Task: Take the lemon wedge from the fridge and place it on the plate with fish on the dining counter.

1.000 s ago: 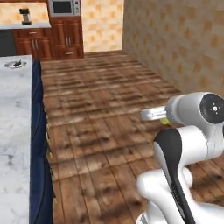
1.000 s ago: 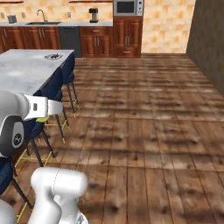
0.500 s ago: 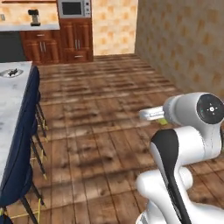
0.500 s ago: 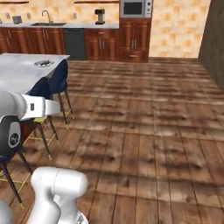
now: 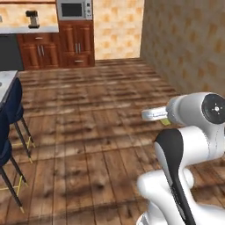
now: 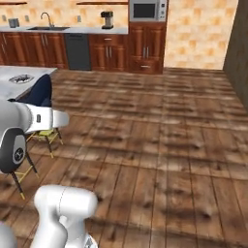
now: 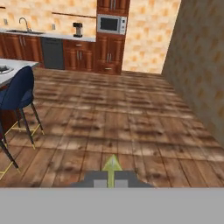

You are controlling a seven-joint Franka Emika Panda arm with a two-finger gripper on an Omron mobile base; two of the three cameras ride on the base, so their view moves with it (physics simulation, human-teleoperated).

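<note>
The hand is closed on the lemon wedge, carrying it low over the wood floor toward the table and plate at ten o'clock.

- The dining counter, white marble, carries the plate with fish near its corner.
- Dark blue stools stand on the wooden floor beside it.
</note>
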